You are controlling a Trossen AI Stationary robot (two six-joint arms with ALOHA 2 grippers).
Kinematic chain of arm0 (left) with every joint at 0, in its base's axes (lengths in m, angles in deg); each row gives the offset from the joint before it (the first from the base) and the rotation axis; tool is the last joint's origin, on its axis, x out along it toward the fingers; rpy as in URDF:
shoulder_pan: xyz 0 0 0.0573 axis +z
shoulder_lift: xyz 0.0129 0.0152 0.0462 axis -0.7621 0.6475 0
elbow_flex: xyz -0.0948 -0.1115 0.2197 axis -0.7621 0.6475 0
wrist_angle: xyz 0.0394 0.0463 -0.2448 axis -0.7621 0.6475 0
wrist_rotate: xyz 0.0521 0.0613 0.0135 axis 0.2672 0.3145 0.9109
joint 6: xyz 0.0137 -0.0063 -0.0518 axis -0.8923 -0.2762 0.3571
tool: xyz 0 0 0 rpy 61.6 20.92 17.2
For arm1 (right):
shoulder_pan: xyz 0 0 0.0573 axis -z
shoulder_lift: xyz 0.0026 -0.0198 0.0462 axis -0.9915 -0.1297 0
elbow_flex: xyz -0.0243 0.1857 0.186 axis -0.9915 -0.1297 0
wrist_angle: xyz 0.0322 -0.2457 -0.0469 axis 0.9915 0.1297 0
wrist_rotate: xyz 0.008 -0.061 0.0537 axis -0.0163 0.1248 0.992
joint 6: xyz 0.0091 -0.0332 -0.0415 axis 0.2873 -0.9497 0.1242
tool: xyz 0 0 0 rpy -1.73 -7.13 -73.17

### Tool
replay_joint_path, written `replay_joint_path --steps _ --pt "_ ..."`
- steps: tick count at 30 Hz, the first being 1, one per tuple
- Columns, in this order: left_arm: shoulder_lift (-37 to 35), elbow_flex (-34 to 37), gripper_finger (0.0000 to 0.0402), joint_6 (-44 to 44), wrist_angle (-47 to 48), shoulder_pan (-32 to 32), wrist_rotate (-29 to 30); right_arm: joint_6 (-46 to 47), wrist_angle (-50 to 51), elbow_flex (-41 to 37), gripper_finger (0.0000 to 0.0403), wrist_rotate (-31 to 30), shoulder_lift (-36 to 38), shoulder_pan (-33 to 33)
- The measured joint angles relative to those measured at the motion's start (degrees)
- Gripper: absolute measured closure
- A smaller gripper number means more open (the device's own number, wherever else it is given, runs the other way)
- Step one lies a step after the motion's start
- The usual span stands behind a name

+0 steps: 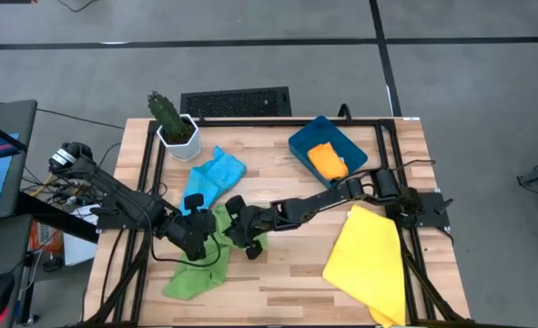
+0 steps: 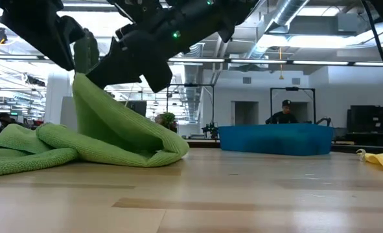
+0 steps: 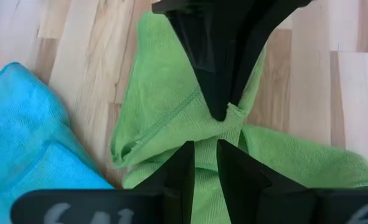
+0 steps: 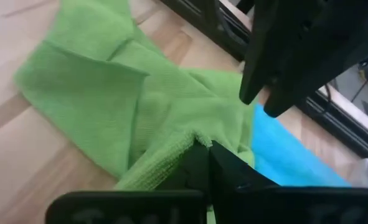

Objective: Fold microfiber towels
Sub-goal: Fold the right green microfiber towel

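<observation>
The right tool (image 1: 235, 228) pinches the green towel (image 1: 198, 270), the left tool is empty; one blue (image 1: 216, 173), orange (image 1: 327, 160), yellow towel (image 1: 369, 260) each.

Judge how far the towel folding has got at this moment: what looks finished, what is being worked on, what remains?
Done: nothing looks neatly folded. The orange towel lies in the blue bin.
In hand: the right gripper alone pinches the green towel, lifting a peak of it off the table.
Left: the green cloth, the rumpled light blue towel and the unfolded yellow towel.
</observation>
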Motion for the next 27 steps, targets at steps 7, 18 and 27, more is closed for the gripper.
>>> replay_joint_path --steps 7,18,27 --pt "0.0 0.0 0.0341 0.66 -0.04 0.02 0.23 1.02 -0.11 0.0 0.0346 2.67 -0.07 0.42" --pt "0.04 0.0 0.0341 2.93 -0.33 0.02 2.66 2.96 1.38 0.34 0.0206 4.36 -1.48 0.98" --pt "0.24 1.96 0.0341 2.83 -7.16 -0.12 5.29 10.24 17.33 0.44 0.0168 4.21 7.14 3.96"
